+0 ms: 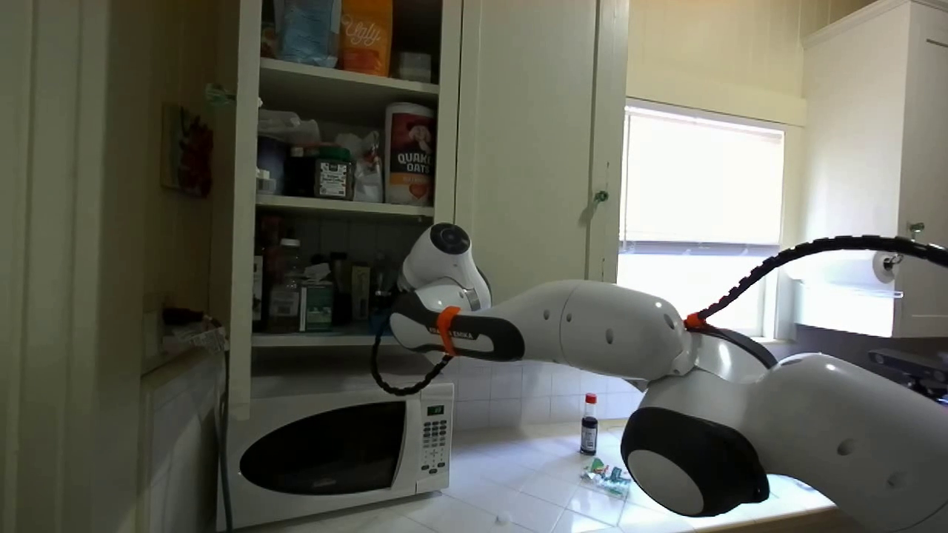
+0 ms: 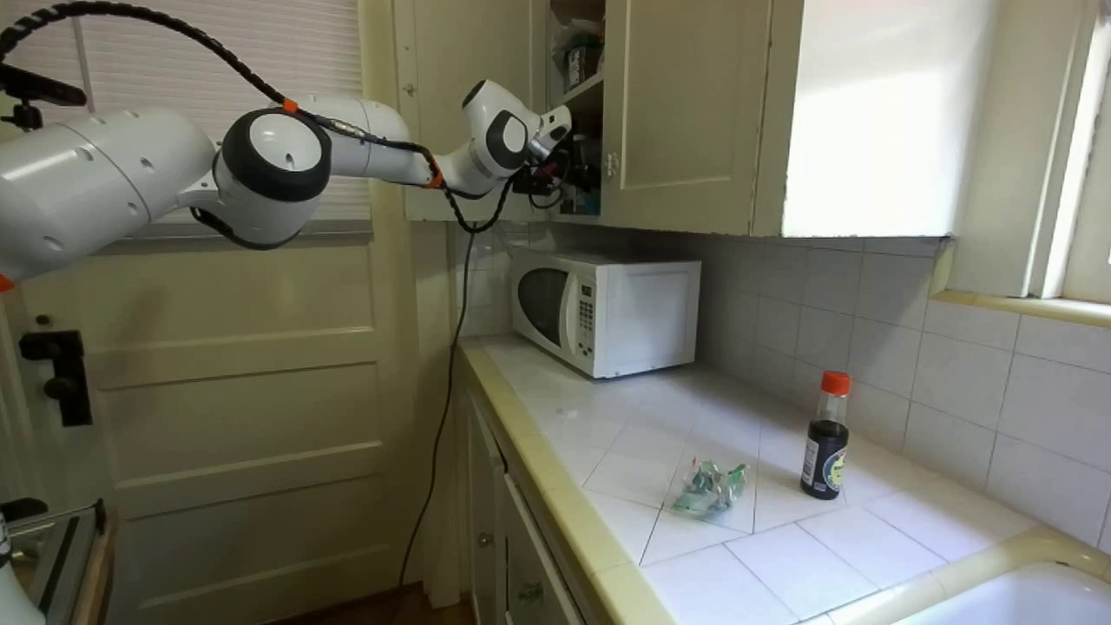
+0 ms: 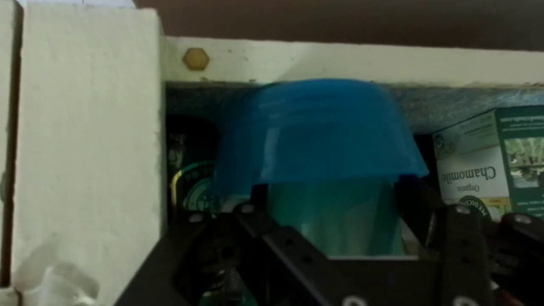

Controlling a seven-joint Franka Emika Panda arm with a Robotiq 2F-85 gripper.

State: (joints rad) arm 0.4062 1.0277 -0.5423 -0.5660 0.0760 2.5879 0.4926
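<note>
The wrist view is upside down. My gripper (image 3: 333, 191) is closed on a translucent blue container, its dark fingertips held wide apart at the rim. Greenish, blurred material shows between the fingers. I cannot tell exactly where the fingers touch the container. The container stands at the front of a cabinet shelf (image 3: 340, 63). A white and green chamomile box (image 3: 471, 165) is beside it, and a dark item with a round green label (image 3: 197, 187) is on its opposite side. In an exterior view the wrist (image 2: 538, 139) reaches into the open cabinet; the fingertips are hidden there.
A cabinet post (image 3: 89, 140) stands close beside the gripper. Higher shelves hold a Quaker Oats tub (image 1: 409, 154), jars and bags. A white microwave (image 1: 326, 448) stands below. A red-capped dark bottle (image 2: 825, 443) and a crumpled clear-green bag (image 2: 712, 489) are on the tiled counter.
</note>
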